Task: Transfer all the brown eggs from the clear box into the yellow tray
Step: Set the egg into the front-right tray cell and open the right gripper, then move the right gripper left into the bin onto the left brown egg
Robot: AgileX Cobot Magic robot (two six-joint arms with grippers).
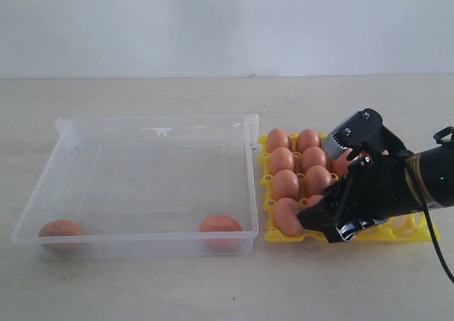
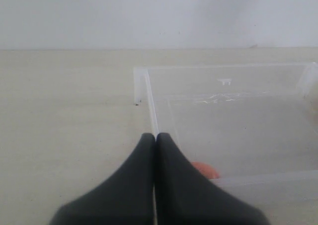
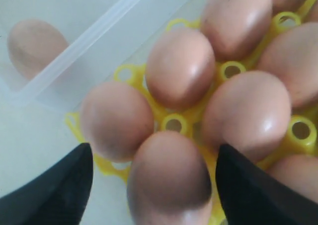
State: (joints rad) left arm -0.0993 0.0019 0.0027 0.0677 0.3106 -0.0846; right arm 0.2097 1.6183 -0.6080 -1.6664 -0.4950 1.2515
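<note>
Exterior view: clear box (image 1: 152, 119) on the counter (image 1: 142, 293), yellow tray (image 1: 411, 230) just beside its right wall; the tray carries most of the brown eggs (image 1: 281, 160); two lie in the box, the near-left egg (image 1: 62, 229) and the near-right egg (image 1: 220, 225), each tucked into a near corner, well apart from each other; right pincer (image 1: 335, 183) hangs over the tray's near rows, spread wide; left arm not in this view; the near-right egg lies to the left of the right pincer, across the box wall, and I judge it that arm's nearer target; the near-left egg lies on its side, long axis along the near wall

Left wrist view: left pincer (image 2: 155, 141) pressed together, holding nothing, tips over the box's left wall close to the near corner; a sliver of the near-left egg (image 2: 204, 169) shows just beside one finger, inside the box; I judge this arm the nearer for that egg, though it would have to spread first

Right wrist view: right pincer (image 3: 153, 185) spread, a seated egg (image 3: 169, 178) between its fingers (image 3: 59, 190), tilted in its cup and seemingly clear of both pads; near-right egg (image 3: 35, 46) seen through the box corner, beyond the tray's edge
</note>
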